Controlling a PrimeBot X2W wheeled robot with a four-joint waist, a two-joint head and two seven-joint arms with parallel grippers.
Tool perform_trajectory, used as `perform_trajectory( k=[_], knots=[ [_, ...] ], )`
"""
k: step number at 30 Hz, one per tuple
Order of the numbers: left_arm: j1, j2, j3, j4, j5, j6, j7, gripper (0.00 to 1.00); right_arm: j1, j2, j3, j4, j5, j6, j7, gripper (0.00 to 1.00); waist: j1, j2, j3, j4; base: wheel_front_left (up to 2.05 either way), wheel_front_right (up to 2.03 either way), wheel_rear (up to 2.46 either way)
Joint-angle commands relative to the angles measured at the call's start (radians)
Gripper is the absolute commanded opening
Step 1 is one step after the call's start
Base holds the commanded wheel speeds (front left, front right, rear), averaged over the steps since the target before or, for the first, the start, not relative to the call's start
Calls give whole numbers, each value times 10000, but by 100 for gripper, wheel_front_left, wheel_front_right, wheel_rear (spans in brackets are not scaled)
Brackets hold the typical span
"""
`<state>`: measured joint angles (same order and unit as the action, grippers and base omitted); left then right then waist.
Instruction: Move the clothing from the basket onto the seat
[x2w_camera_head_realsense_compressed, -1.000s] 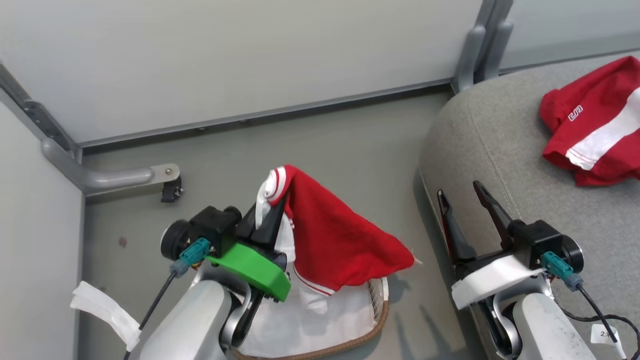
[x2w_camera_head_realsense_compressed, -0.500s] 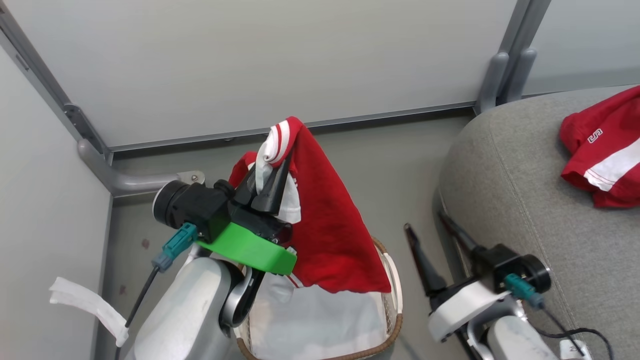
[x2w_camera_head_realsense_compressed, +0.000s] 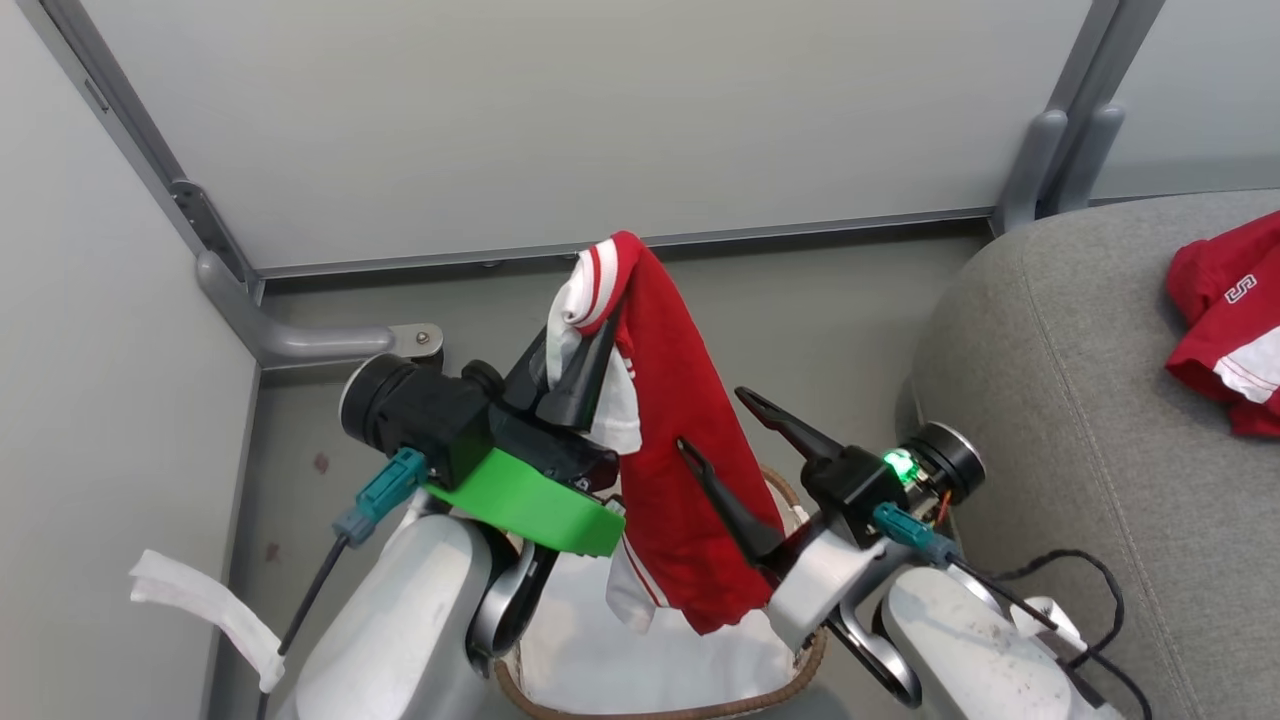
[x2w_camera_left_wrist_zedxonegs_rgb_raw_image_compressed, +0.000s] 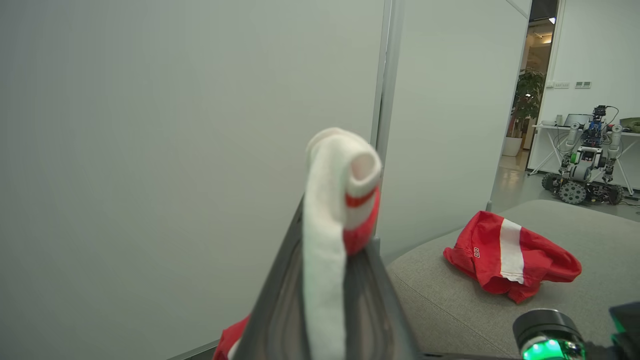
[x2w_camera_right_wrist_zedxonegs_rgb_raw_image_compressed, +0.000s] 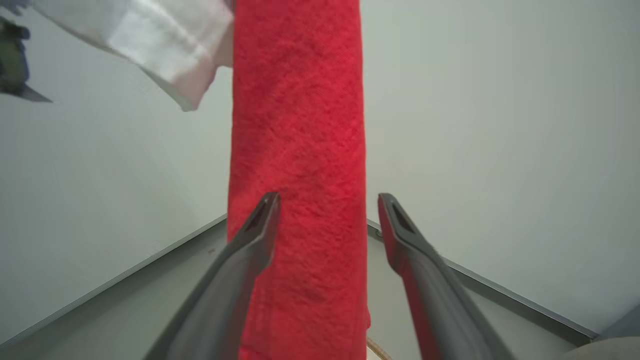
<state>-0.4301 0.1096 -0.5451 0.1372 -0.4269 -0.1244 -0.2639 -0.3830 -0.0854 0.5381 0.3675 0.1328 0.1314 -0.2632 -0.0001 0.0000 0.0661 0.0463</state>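
My left gripper (x2w_camera_head_realsense_compressed: 580, 325) is shut on the white-trimmed edge of a red garment (x2w_camera_head_realsense_compressed: 680, 450) and holds it up above the basket (x2w_camera_head_realsense_compressed: 800, 655). The cloth hangs down in a long fold. In the left wrist view the white cuff (x2w_camera_left_wrist_zedxonegs_rgb_raw_image_compressed: 335, 200) pokes out above the left gripper (x2w_camera_left_wrist_zedxonegs_rgb_raw_image_compressed: 337, 225). My right gripper (x2w_camera_head_realsense_compressed: 712, 418) is open beside the hanging cloth. In the right wrist view the red fabric (x2w_camera_right_wrist_zedxonegs_rgb_raw_image_compressed: 297, 150) hangs between the spread fingers of the right gripper (x2w_camera_right_wrist_zedxonegs_rgb_raw_image_compressed: 327, 200). A second red garment (x2w_camera_head_realsense_compressed: 1225, 320) (x2w_camera_left_wrist_zedxonegs_rgb_raw_image_compressed: 510, 255) lies on the grey seat (x2w_camera_head_realsense_compressed: 1050, 400) at the right.
Pale wall panels enclose the corner behind the basket, with a metal floor bracket (x2w_camera_head_realsense_compressed: 300, 345) at the left and a post (x2w_camera_head_realsense_compressed: 1060, 150) by the seat's back corner. The white liner (x2w_camera_head_realsense_compressed: 600, 660) shows inside the basket. Another wheeled robot (x2w_camera_left_wrist_zedxonegs_rgb_raw_image_compressed: 585, 165) stands far off.
The head camera has shifted. My left gripper has lifted the garment higher, clear of the basket. My right gripper has swung left from the seat's edge to the hanging cloth.
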Motion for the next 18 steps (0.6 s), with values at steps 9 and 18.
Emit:
perform_trajectory(
  k=[9, 18],
  knots=[
    [-250, -212, -492, 43, -64, -72, -7, 0, -1109, 217, 519, 1807, -11, -14, -23, 100, 1, 0, 5, 383, 0, 0, 0],
    [-292, -262, -747, 1, -198, -83, -7, 0, -1170, 316, 459, 2840, 226, -14, -23, 100, 1, 0, 70, 610, 0, 0, 0]
  ],
)
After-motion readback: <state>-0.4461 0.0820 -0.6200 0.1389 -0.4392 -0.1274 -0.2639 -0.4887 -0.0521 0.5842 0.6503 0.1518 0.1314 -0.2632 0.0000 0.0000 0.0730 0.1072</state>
